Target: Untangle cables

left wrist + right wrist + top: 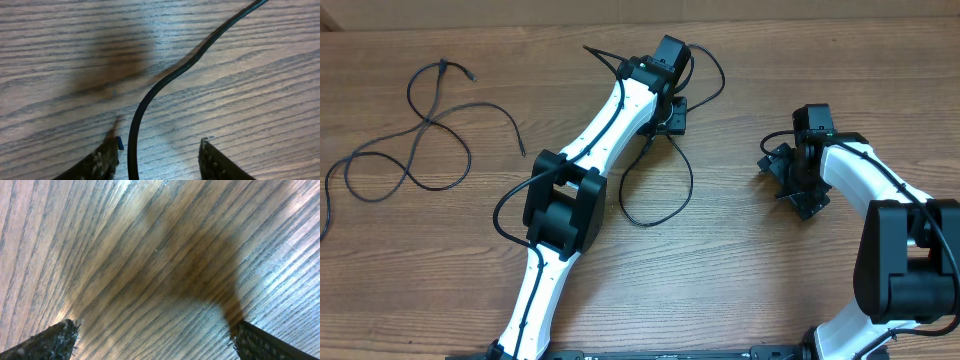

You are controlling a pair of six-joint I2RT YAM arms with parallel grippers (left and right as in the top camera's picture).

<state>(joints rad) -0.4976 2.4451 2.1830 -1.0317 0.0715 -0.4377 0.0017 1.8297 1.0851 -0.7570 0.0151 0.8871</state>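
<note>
Two cables lie on the wooden table. One cable (428, 122) sprawls in loose loops at the far left, away from both arms. The other cable (690, 180) curls in an open loop just below my left gripper (672, 112) at the top centre. In the left wrist view this cable (150, 95) runs flat on the wood between the fingers of my left gripper (158, 145), closer to the left finger (107, 157); the jaws stand apart and do not pinch it. My right gripper (795, 175) rests wide open at the right, and the right gripper (155, 329) has only bare wood between its fingers.
The left arm (590, 150) stretches diagonally across the table's middle from the front edge. The right arm (880, 200) bends in from the lower right. The table's back edge (520, 22) runs along the top of the overhead view.
</note>
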